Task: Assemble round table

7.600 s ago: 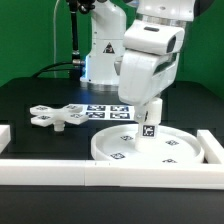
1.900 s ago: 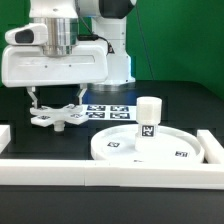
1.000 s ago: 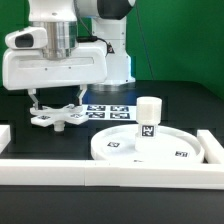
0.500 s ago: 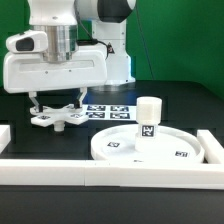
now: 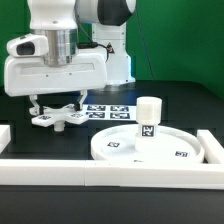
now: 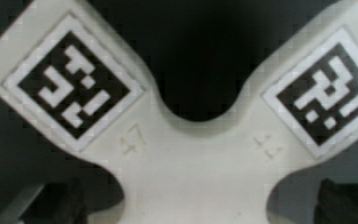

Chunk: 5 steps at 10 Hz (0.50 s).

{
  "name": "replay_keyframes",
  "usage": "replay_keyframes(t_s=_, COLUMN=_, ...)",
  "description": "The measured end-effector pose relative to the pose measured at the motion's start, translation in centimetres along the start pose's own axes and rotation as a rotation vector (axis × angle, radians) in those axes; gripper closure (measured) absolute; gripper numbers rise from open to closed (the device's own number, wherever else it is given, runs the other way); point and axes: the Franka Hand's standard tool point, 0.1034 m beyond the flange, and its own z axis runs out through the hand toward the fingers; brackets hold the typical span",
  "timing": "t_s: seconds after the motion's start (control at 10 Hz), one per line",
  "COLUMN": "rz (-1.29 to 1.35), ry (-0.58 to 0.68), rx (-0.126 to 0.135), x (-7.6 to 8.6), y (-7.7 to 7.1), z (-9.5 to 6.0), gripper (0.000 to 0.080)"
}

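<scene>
Fingers point(image 5: 34, 102) apart astride foot piece point(image 5: 57, 118), its 2 tags point(image 6: 73, 83) in wrist view, leg point(image 5: 148, 112) on disc point(image 5: 186, 154) exterior-only

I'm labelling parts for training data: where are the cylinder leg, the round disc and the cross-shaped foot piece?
cylinder leg point(image 5: 149, 108): exterior view, its white upper side wall.
round disc point(image 5: 165, 148): exterior view, white floor inside the rim.
cross-shaped foot piece point(image 6: 179, 165): wrist view, white centre between two tagged arms.

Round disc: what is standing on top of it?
A short cylinder leg stands upright on the round disc, with square tags around it. What lies beneath the leg is hidden.
</scene>
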Motion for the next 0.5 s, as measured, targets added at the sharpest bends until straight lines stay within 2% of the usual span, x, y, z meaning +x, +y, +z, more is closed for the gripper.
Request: replay_keyframes(t_s=0.5, rz=-0.002, ry=-0.01, rx=0.005, x=-0.29, y=-0.11, z=0.51, gripper=0.0151)
